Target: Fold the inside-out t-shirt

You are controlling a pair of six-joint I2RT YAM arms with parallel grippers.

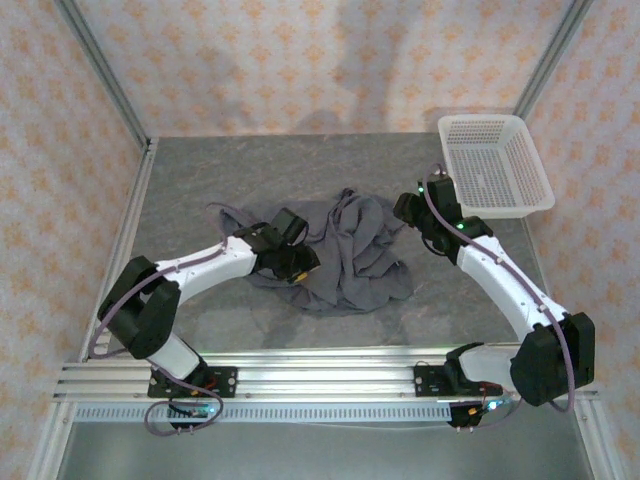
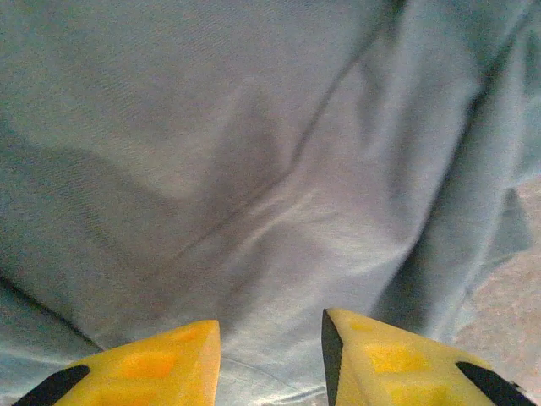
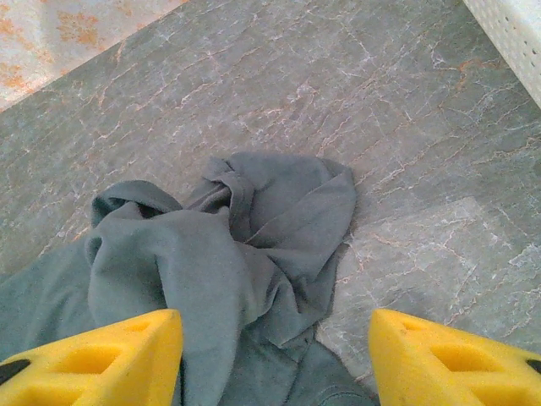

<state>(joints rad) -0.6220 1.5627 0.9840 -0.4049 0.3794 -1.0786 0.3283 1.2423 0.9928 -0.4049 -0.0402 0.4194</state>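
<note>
Dark slate-grey soft cloth t-shirt [image 1: 345, 255] crumpled on grey marbled table [image 1: 200, 180], not yet folded. Left gripper [image 2: 270, 326] low over cloth, jaws apart, nothing pinched, likely hunting a grab point. Right gripper [image 3: 275, 326] spread wide, empty, poised above bunched edge.

Soft even light, faint shadows on back wall [image 1: 340, 70], t-shirt [image 2: 254, 169] blurry in left wrist view

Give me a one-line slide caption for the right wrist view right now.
Right gripper, jaws open, hangs over the crumpled dark slate-grey cloth t-shirt on the grey marbled tabletop.
</note>
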